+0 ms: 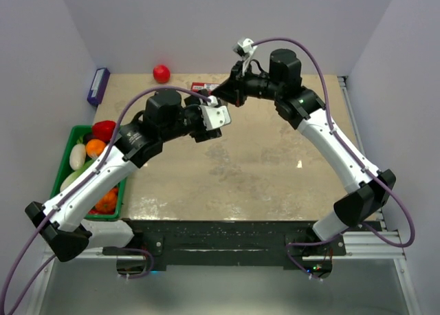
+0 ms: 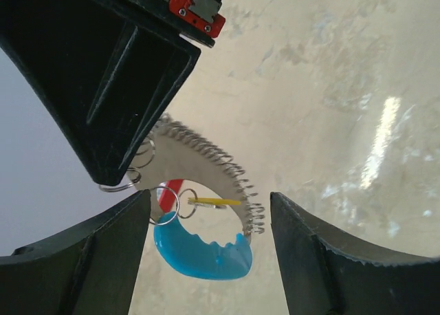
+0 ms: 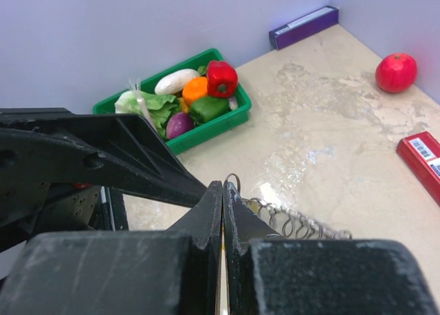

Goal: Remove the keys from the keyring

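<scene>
Left gripper [image 2: 210, 212] up close, its two dark fingers [image 2: 103, 260] spread wide and gripping nothing. Dangling right between them is the keyring [image 2: 220, 165], a springy wire loop with a blue grip [image 2: 203, 256] along its lower side. Right gripper [image 3: 223, 198] has it: fingers pinched tight together on the loop's wire, holding the whole thing up off the bench [image 1: 240, 170], over the middle of the far edge, near the red box [image 1: 201, 87]. And there's the prize: one tiny yellow key [image 2: 214, 202], lying crosswise inside the loop, seemingly hooked to a small split ring [image 2: 187, 203] just above the blue grip. It's not off yet, folks. By my reading this is the line-up for the grab: one arm anchors, the other takes aim. The next move asks for precision. The left fingers need to close on that sliver of a key alone, without snagging the coils or the blue grip, then work it off its ring against a firm right-hand hold. Thin, slippery target, easy to miss.
</scene>
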`<control>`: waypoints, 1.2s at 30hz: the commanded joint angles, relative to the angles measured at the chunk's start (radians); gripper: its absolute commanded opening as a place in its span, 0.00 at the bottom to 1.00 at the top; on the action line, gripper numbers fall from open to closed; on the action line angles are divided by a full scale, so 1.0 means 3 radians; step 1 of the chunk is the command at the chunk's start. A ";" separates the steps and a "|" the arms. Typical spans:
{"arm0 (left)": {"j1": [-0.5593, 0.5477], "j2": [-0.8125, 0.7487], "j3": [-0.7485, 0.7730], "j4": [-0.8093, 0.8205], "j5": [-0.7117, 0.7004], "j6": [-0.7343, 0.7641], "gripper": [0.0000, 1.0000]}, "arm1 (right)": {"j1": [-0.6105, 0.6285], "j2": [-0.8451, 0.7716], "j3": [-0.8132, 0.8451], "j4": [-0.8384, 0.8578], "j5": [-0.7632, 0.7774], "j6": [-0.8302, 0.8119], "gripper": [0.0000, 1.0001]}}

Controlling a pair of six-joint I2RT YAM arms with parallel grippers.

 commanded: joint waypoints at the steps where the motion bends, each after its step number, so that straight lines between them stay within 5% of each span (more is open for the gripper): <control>1: -0.0191 0.0010 0.0078 0.0158 -0.0812 0.0520 0.75 | -0.0006 -0.0017 0.0108 0.0078 0.0035 0.0008 0.00; 8: -0.0370 0.0046 -0.0025 0.0286 -0.1223 0.1036 0.74 | -0.0006 -0.0032 0.0102 0.0006 0.0056 -0.0063 0.00; 19: -0.0375 -0.0041 0.0553 -0.0680 -0.0457 0.1323 0.71 | -0.0037 -0.0001 0.0123 -0.0060 0.0112 -0.0063 0.00; 26: -0.0416 0.0015 0.0191 -0.0379 -0.0610 0.1379 0.68 | -0.0047 -0.0001 0.0179 -0.0076 0.0117 -0.0022 0.00; 36: -0.0472 0.0107 0.0318 -0.0338 -0.0697 0.1252 0.67 | -0.0052 -0.0001 0.0164 -0.0106 0.0173 -0.0043 0.00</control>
